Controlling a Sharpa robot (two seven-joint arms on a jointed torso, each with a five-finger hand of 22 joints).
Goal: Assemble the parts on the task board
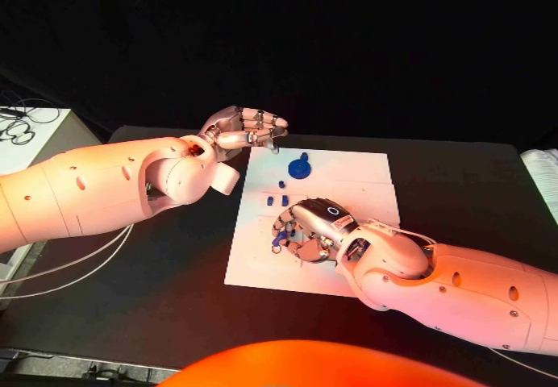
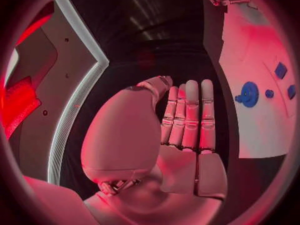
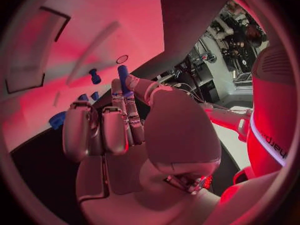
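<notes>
Parts first: we can see a blue gear (image 1: 300, 168) lying near the far end of the white task board (image 1: 360, 173), and a few small blue pegs (image 1: 281, 185) scattered on the board between the gear and our right hand. In the left wrist view the same gear (image 2: 249, 94) has toothed edges, with a couple of small blue pieces (image 2: 269, 93) just beside it on the board (image 2: 253, 125).

Our right hand (image 1: 312, 230) sits over the middle of the board, palm down, fingers curled over some blue bits at its left side. From the right wrist view, the hand (image 3: 119, 130) looks like it has a blue cylindrical peg (image 3: 122, 75) pinched up at the fingertips (image 3: 119, 87), thumb coming in from the side. More blue parts (image 3: 94, 76) lie on the board (image 3: 75, 45) just past the fingers, one of them partly hidden behind the hand.

Our left hand (image 1: 244, 127) hangs off the board's far left corner, over the black counter (image 1: 465, 185). In the left wrist view the hand (image 2: 181, 130) holds nothing, fingers (image 2: 190, 110) straight and side by side, thumb folded across.

Outside of that, a white surface with dark cables (image 1: 21, 125) sits at the left edge of the counter, and white cables (image 1: 70, 266) trail under our left arm.
</notes>
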